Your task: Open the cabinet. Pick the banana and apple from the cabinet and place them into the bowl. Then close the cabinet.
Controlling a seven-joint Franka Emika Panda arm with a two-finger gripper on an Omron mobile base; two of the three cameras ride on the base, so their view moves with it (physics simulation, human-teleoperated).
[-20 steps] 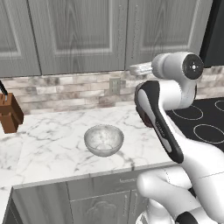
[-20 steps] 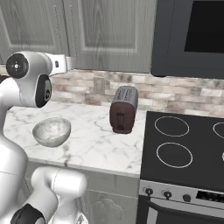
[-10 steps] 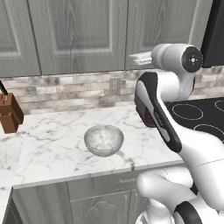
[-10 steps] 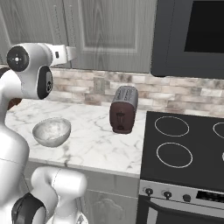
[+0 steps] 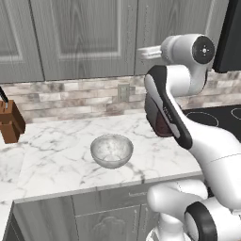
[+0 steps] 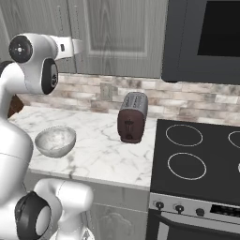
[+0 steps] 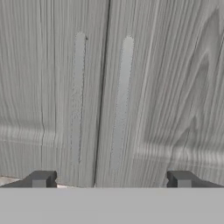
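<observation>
Straight ahead of my end effector (image 7: 110, 180), wide open and empty, the cabinet (image 7: 166, 87) doors are shut; both vertical handles (image 7: 121, 103) sit between my fingertips (image 7: 180, 179).

readable text: none | cabinet (image 7: 105, 87) doors: plain wood grain, no label | toaster (image 6: 132, 117): no brand showing | stove (image 6: 197, 159) front knobs: markings too small to read

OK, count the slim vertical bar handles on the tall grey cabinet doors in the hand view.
2: one slim grey bar handle on the door left of the centre seam, the other handle on the door right of it. Both doors of the tall grey wood-grain cabinet are shut.
</observation>
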